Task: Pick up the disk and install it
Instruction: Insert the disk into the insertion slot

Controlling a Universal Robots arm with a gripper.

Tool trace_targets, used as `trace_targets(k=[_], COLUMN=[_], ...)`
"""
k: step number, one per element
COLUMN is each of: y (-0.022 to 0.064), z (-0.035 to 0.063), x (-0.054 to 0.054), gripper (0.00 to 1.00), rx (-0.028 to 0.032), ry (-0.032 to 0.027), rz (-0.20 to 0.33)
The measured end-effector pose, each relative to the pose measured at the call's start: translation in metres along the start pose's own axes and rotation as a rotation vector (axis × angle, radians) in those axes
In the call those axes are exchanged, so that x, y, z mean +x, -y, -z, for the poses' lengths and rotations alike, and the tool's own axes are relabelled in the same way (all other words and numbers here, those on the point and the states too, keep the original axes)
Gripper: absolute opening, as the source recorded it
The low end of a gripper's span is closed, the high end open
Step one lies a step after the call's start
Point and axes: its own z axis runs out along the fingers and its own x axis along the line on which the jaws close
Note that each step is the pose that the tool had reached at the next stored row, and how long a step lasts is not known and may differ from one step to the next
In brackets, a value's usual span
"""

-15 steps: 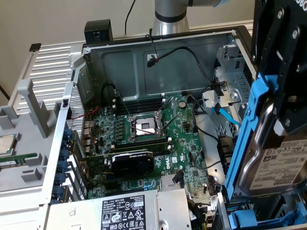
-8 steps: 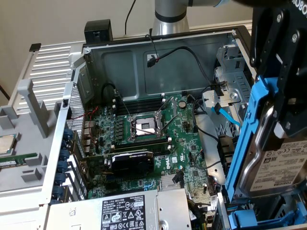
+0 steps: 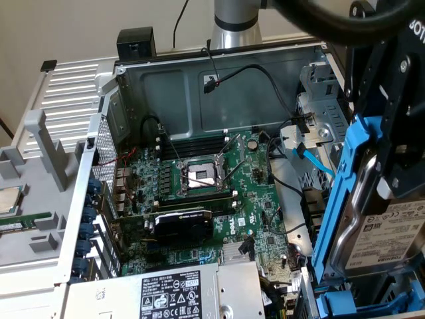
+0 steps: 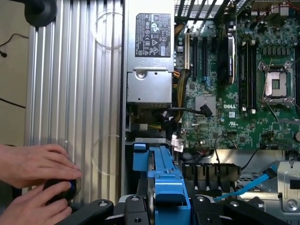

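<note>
We've got the disk point(image 3: 390, 234) in the gripper point(image 4: 168, 212). The jaws are part-closed & clamped on its blue carrier frame, one black finger each side. The disk hangs at the exterior view's right, above that end of the open case point(image 3: 166, 80). It's steeply tilted, label showing, & not yet in any bay.

Step in hand, as we judge it: carry & line up. To do it well we'd keep the grip centred on the frame so the disk can't swing. We'd also take out the tilt before it nears metal & hold it square to the drive cage point(image 3: 317, 123). The blue data cbl point(image 3: 317, 164) & the black leads by the cage could snag a rail. The mobo point(image 3: 259, 219) sits just inboard, so no dragging across it. Another blue piece point(image 3: 348, 307) lies just under the disk; we can't tell if it's a 2nd carrier, so we'd give it clearance.

Surface & room: the case lies open side up, w/ the PSU point(image 3: 179, 292) at one end & a ribbed silver panel point(image 4: 75, 93) alongside. A person's hands point(image 4: 35, 161) are at that panel's edge on a small black knob point(image 4: 60, 190), apart from the disk. Beyond is a pale surface point(image 4: 11, 70) w/ a thin black wire, & behind is a plain beige wall point(image 3: 53, 26).
</note>
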Motion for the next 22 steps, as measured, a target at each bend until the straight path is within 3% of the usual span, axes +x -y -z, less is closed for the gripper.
trace_targets(k=[22], y=[0.0], z=[-0.0079], x=[-0.0026], gripper=[0.37], rx=[0.001], ry=[0.0017], rz=[0.0])
